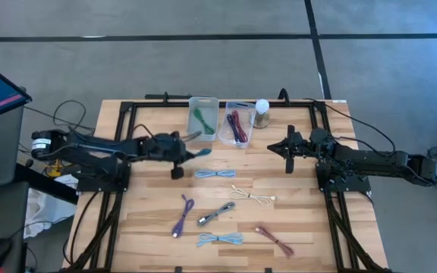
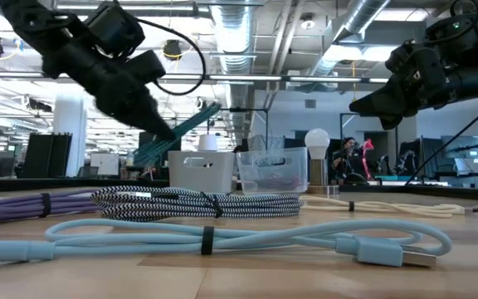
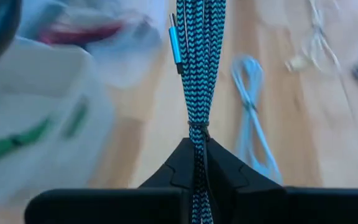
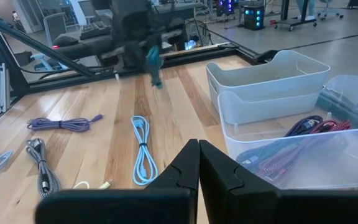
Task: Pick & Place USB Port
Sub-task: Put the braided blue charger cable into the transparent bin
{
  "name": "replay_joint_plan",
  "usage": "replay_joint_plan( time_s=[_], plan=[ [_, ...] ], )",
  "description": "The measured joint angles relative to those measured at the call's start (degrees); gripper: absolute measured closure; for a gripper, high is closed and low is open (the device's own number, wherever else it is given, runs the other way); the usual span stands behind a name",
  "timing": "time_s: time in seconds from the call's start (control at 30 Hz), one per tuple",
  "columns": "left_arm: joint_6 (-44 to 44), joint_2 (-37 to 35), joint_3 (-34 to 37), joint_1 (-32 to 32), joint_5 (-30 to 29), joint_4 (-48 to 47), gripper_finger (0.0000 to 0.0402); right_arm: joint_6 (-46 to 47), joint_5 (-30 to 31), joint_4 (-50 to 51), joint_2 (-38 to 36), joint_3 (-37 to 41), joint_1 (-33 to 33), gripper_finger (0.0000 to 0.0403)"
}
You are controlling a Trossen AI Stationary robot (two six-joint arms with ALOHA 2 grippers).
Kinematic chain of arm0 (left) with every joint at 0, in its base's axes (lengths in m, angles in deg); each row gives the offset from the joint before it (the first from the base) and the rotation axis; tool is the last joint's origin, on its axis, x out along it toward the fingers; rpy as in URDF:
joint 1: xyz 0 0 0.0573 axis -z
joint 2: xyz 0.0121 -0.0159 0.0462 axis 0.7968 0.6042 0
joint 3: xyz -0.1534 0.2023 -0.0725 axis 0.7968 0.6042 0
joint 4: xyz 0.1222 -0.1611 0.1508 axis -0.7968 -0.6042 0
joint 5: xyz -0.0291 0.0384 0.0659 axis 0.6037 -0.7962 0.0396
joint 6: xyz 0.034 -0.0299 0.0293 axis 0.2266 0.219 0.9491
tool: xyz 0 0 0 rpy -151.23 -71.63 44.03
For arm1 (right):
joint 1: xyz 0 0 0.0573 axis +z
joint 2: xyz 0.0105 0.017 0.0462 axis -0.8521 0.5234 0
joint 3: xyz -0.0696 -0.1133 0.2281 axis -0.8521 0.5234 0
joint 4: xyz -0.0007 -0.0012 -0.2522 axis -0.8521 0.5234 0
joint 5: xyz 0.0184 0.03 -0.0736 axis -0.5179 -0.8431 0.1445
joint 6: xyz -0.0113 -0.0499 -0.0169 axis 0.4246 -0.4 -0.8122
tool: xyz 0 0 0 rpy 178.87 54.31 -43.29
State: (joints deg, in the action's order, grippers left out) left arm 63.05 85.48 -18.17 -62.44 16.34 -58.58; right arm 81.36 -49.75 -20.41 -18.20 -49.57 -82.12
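Now left tool (image 3: 199,171) pinches teal cable (image 3: 199,68) near white bin (image 1: 202,115); right tool (image 4: 197,163) pressed together.

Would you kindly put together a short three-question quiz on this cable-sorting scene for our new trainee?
1. True or false: the left end effector is shut on the teal braided cable.
2. Which bin holds a green cable: A) the white bin, B) the clear bin, or C) neither?
3. Fill in: the right end effector hangs shut above the table, holding ____.

Key
1. True; the cable is lifted clear of the table.
2. A; the clear bin holds red and dark cables.
3. Nothing.
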Motion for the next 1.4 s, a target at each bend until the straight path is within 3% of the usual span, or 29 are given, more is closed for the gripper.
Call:
replay_joint_plan(
  time_s=[0.37,0.57,0.87,1.03,1.4],
  plan=[
    [-1.85,2.57,-11.09,-6.43,3.85,2.54,0.0385,0.0,0.01,0.0,0.0,0.0,0.0,0.0401],
    [-2.34,11.44,-18.32,-8.43,7.01,2.59,0.0385,0.0,0.02,0.0,0.0,0.0,0.01,0.0401],
    [-6.53,23.88,-28.96,-12.2,7.16,9.87,0.0386,-0.02,0.35,0.0,-0.02,0.0,-0.08,0.0401],
    [-9.32,29.2,-35.01,-13.33,10.74,10.32,0.0386,-0.23,2.19,0.07,0.0,0.0,-0.13,0.0401],
    [-12.78,37.7,-39.82,-13.8,11.21,11.38,0.0386,-0.5,2.19,0.07,-0.02,0.0,-0.1,0.0401]
  ],
)
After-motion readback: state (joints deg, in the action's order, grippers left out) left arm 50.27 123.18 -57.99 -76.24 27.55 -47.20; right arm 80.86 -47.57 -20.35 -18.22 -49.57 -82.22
